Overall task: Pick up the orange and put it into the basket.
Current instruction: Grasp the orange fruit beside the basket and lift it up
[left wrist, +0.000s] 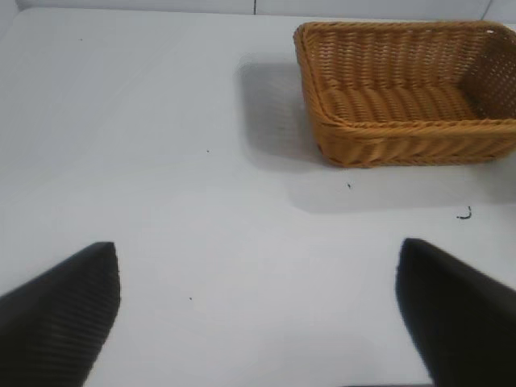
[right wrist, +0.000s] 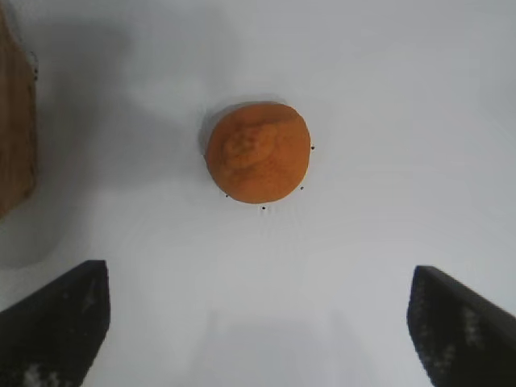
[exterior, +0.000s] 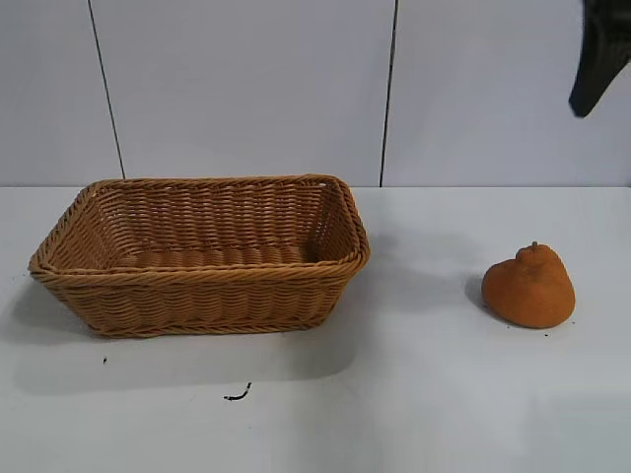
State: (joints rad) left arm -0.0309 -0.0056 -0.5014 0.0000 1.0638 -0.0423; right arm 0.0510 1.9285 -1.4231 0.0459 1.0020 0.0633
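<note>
Right tool (right wrist: 258,322) hangs high above the orange (right wrist: 258,151), fingers spread wide, holding nothing. Left tool (left wrist: 258,310) is also spread wide and empty, over bare white worktop (left wrist: 161,161). The orange (exterior: 529,286) sits on the worktop well apart from the wicker basket (exterior: 197,286), with open surface between them. In the exterior view only a dark tip of the right arm (exterior: 599,54) shows, cut off at the frame edge.

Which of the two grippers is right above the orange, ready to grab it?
The right gripper: its open fingers frame the orange lying on the table below. The left gripper, also open, faces bare table with only the basket ahead.
</note>
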